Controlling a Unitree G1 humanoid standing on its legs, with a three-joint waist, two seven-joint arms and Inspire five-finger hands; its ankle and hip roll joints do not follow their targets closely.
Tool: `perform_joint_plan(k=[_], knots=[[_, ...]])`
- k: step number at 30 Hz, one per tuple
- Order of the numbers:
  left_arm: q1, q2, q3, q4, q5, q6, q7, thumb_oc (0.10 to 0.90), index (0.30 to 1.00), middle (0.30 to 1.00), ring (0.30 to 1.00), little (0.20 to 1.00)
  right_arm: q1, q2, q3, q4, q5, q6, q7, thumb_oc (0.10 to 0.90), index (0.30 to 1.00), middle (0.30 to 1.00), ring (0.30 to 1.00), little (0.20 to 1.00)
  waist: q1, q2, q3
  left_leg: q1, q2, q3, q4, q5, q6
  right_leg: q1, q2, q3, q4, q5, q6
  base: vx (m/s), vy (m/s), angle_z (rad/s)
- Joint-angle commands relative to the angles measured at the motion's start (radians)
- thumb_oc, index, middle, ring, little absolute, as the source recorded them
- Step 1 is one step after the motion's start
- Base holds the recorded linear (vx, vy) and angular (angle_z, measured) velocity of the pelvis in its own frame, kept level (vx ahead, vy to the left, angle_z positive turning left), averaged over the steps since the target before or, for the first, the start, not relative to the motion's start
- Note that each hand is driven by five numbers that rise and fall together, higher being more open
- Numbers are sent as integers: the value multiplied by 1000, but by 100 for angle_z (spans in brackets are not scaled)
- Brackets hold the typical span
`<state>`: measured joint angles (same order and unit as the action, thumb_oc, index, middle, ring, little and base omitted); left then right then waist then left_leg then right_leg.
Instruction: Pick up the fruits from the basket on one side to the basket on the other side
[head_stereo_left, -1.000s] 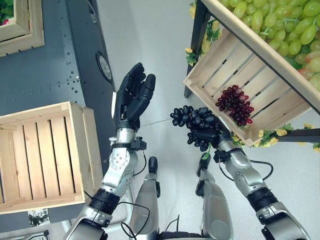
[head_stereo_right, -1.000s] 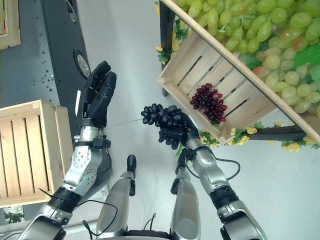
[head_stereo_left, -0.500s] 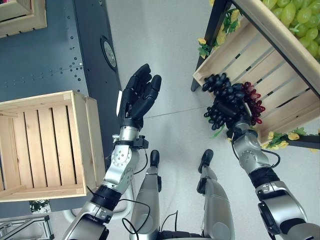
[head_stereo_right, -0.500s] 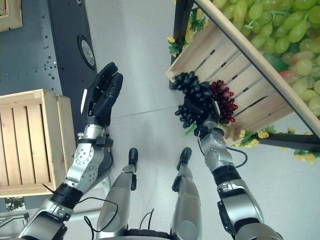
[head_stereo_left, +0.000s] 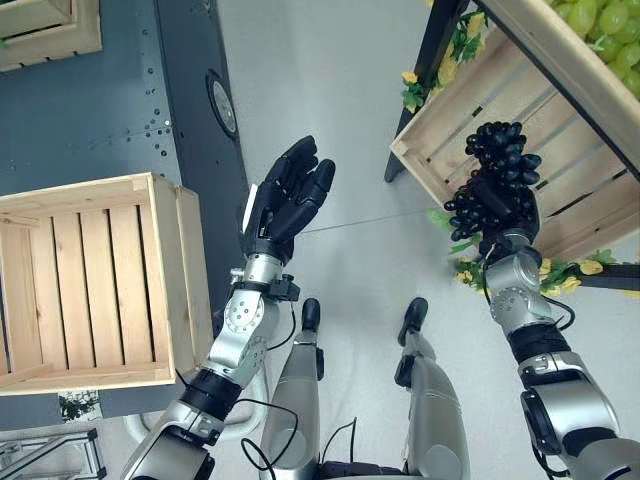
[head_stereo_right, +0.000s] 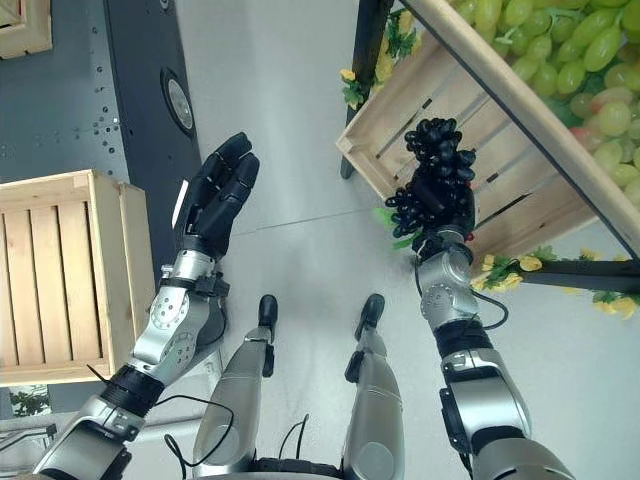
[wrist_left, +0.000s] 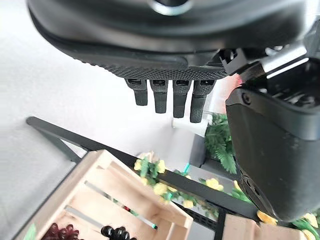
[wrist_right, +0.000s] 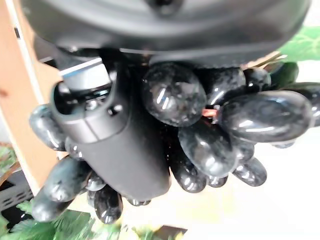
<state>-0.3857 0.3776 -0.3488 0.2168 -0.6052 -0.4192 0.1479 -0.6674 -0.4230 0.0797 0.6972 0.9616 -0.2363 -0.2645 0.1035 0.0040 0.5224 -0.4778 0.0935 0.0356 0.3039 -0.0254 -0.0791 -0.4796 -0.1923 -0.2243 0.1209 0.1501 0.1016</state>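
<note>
My right hand (head_stereo_left: 503, 214) is shut on a bunch of black grapes (head_stereo_left: 499, 152), held over the front rim of the tilted wooden crate (head_stereo_left: 437, 132) on the right. In the right wrist view, the thumb (wrist_right: 121, 148) and fingers curl round the shiny black grapes (wrist_right: 201, 136). A bunch of red grapes (wrist_left: 59, 233) lies inside that crate. On the left stands a second wooden crate (head_stereo_left: 166, 272) with nothing in it. My left hand (head_stereo_left: 286, 196) is raised between the two crates, open with straight fingers and holding nothing.
A higher shelf at the right holds green grapes (head_stereo_right: 560, 55). Yellow flowers and leaves (head_stereo_left: 462, 268) trim the dark stand under the right crate. A dark metal panel (head_stereo_left: 120, 100) runs behind the left crate, and another crate (head_stereo_left: 50, 32) sits at the top left.
My right hand has carried the black grapes to the right, from mid-air before the crate to over its front rim, hiding the red bunch. The left hand has barely moved.
</note>
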Motion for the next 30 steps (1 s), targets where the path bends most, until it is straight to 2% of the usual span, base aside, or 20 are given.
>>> perform_joint_plan(k=[1,2,3,4,5,13,27,30], knots=[[-61,15,-8,-110,0,-75,-29,800,900,900,900,900,-136,-138,-56,-62,13,-166,-55,400,300,300,300,300,16,47,-2,39,-112,41,-133,50,59,12,29,-34,216,-161,19,0,0,0],[-60,20,-10,-110,-8,-73,-31,800,900,900,900,900,-144,-149,-60,-55,7,-172,-74,529,493,493,493,493,17,47,-2,40,-112,44,-138,52,61,10,29,-36,216,-160,20,0,0,0],[-60,20,-10,-111,-9,-71,-32,800,900,900,900,900,-146,-151,-61,-55,5,-173,-77,540,509,509,509,509,17,47,-2,39,-112,44,-138,52,61,10,29,-36,216,-160,20,0,0,0],[-59,23,-13,-112,-9,-71,-31,800,900,900,900,900,-148,-155,-62,-53,1,-179,-87,574,561,561,561,561,17,47,-2,35,-111,44,-136,53,61,6,27,-37,218,-158,22,0,0,0],[-58,29,-16,-114,-15,-66,-35,800,900,900,900,900,-150,-167,-68,-56,-2,-175,-114,800,900,900,900,900,16,45,-2,31,-109,47,-131,51,61,2,24,-38,222,-158,23,0,0,0],[-50,48,-24,-115,-14,-71,-60,800,900,900,900,900,-149,-193,-77,-61,-43,-151,-182,800,900,900,900,900,14,36,-2,27,-99,59,-135,48,65,-6,23,-45,217,-151,27,0,0,0],[-44,63,-41,-121,-18,-79,-69,800,900,900,900,900,-153,-209,-86,-67,-49,-175,-243,800,900,900,900,900,12,30,-2,28,-99,60,-120,35,70,-2,25,-46,216,-149,28,4,0,0],[-40,65,-40,-124,-22,-83,-69,800,900,900,900,900,-149,-213,-86,-75,-114,-186,-260,800,900,900,900,900,11,30,-2,33,-99,59,-117,32,72,3,25,-46,218,-150,27,-3,4,-5]])
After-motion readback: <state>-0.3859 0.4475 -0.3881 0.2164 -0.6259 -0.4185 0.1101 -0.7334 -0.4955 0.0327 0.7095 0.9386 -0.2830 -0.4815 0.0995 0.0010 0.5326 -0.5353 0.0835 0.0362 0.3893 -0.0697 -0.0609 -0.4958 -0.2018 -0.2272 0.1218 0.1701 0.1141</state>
